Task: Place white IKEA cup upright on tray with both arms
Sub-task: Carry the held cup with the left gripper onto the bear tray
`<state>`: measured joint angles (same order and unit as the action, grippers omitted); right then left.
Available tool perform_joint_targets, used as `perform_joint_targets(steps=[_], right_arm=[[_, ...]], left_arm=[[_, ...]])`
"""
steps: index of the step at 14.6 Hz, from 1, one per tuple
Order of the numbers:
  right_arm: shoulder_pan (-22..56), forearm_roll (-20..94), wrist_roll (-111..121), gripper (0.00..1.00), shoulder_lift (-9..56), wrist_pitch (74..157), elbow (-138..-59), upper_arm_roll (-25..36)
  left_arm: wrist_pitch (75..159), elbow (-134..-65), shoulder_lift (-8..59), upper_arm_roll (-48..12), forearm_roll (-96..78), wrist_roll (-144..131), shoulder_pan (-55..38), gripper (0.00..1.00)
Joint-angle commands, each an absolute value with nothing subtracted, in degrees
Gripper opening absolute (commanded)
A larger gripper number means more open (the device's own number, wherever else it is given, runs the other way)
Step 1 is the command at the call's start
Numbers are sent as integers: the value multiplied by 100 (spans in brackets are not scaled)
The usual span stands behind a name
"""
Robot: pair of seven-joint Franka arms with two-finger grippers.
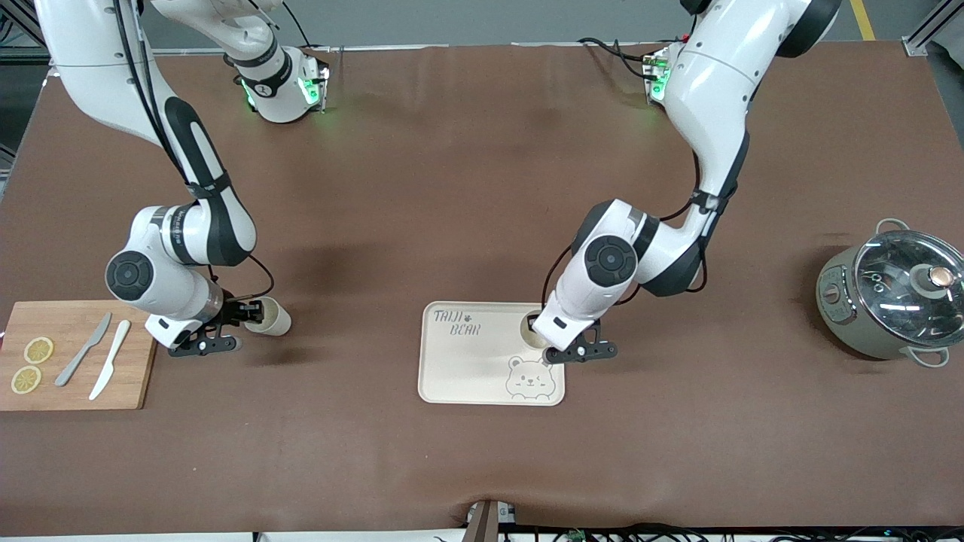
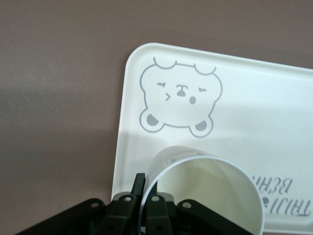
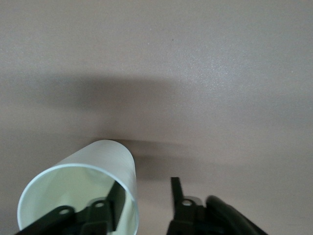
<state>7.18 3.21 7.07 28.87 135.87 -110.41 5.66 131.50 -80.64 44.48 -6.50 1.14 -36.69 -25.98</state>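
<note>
Left pincer (image 2: 145, 205) pinching cup (image 2: 208, 193) rim over tray (image 2: 274, 122) edge

- Both arms (image 1: 700, 98) are glossy white with rounded segments and black joint bands.
- Thin black cables run along each arm.
- Green lights glow at the bases.
- Each small gripper (image 1: 576, 350) is matte black.
</note>
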Motion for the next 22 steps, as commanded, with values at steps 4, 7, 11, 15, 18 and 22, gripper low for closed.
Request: perform_joint_targets(steps=[4, 7, 11, 15, 18, 22], right_arm=[[703, 352, 738, 21, 2883, 13641, -11074, 536], [712, 352, 738, 10, 2883, 13632, -11074, 536], [721, 352, 721, 0, 2883, 13579, -11039, 536], [738, 360, 677, 0, 2848, 13291, -10917, 510], [729, 850, 668, 0, 2848, 12124, -10207, 527], [887, 1116, -172, 0, 2804, 11041, -9432, 510]], left_arm=[[13464, -7770, 4825, -167, 246, -3867, -2997, 0], [13509, -7770, 4878, -158, 246, -3893, -3023, 0], [13518, -7778, 4895, -158, 246, -4034, -3111, 0], [13518, -7778, 4931, -158, 246, -4210, -3225, 0], [13518, -7787, 4983, -149, 255, -4210, -3226, 0], [13518, -7805, 4983, -132, 298, -4157, -3226, 96]])
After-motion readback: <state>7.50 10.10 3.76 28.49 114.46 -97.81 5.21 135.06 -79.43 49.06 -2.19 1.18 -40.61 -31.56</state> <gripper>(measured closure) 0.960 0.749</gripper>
